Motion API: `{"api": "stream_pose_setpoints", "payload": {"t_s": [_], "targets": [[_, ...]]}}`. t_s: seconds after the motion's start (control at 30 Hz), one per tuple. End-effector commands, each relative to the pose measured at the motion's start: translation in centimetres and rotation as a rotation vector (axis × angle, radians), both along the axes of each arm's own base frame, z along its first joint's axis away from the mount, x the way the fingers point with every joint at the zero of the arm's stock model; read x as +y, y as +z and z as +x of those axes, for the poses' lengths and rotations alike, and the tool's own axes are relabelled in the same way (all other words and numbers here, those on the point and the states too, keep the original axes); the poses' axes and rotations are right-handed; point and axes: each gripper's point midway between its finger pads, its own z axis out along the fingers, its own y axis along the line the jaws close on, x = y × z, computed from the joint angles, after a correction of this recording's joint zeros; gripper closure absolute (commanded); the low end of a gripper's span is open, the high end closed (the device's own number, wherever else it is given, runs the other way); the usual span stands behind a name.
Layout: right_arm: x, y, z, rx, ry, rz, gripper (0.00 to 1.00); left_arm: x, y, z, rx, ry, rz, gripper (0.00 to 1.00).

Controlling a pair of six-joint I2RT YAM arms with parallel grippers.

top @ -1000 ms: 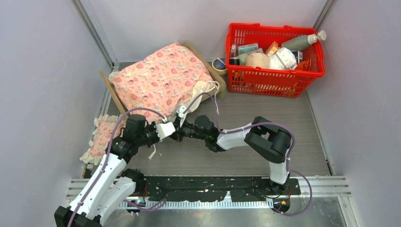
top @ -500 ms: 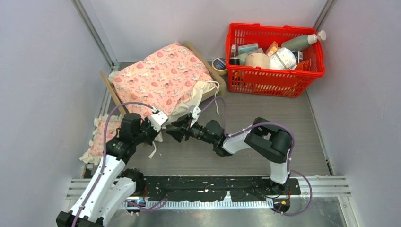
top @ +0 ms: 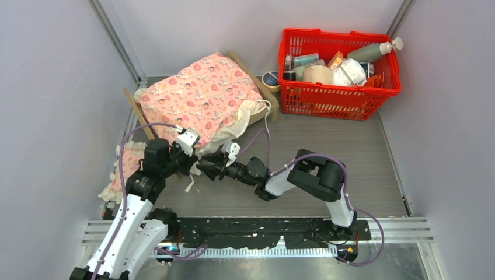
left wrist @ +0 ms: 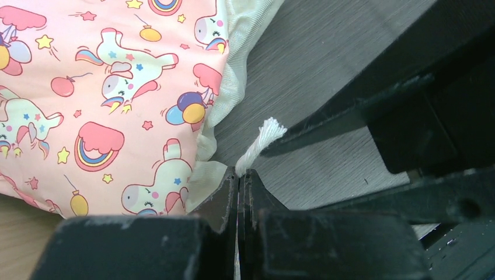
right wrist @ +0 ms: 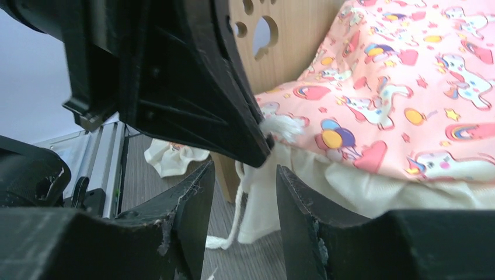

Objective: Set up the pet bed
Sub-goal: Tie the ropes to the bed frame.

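- Top view: pet bed (top: pixel 254 77) at the table's (top: pixel 327 151) back left, beside the red basket (top: pixel 340 96) and mostly hidden under the pink blanket (top: pixel 198 96). Pillow (top: pixel 124 170) off the bed, by the left arm. Both sets of jaws at the blanket's near edge.
- Left wrist: left jaws pressed together, pinching a white cord (left wrist: pixel 264 135) just off the blanket's frill. Thin cord likely to slip out, and a hard tug could drag the blanket askew.
- Right wrist: right jaws spread, holding nothing, cord (right wrist: pixel 238 204) hanging between. Closing off-line risks missing it or clipping the left jaws close ahead.
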Motion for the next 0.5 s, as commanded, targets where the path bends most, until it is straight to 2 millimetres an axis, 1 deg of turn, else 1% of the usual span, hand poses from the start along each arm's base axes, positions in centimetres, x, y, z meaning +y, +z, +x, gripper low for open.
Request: {"api": "stream_pose_setpoints", "payload": {"t_s": [0.0, 0.07, 0.1, 0.13, 0.17, 0.37, 0.47], "targets": [[1.4, 3.1, 0.0, -0.097, -0.038, 0.072, 0.51, -0.1, 1.5, 0.8, -0.032, 0.047, -0.056, 1.0], [2.0, 2.9, 0.1, -0.098, -0.052, 0.057, 0.52, -0.2, 1.3, 0.7, -0.028, 0.051, -0.067, 1.0], [2.2, 3.3, 0.7, -0.09, -0.086, 0.064, 0.52, -0.2, 1.3, 0.7, -0.031, 0.054, -0.071, 1.0], [2.4, 2.7, 1.0, -0.08, -0.097, 0.043, 0.52, -0.2, 1.3, 0.8, -0.034, 0.055, -0.075, 1.0], [2.6, 2.9, 1.2, -0.078, -0.103, 0.048, 0.52, -0.2, 1.4, 0.8, -0.035, 0.058, -0.078, 1.0], [3.2, 1.9, 1.6, -0.06, -0.121, 0.028, 0.54, -0.4, 2.2, 0.9, -0.039, 0.077, -0.116, 1.0], [3.4, 1.5, 1.5, -0.057, -0.118, 0.017, 0.51, -0.6, 2.2, 0.8, -0.027, 0.079, -0.133, 1.0]]}}
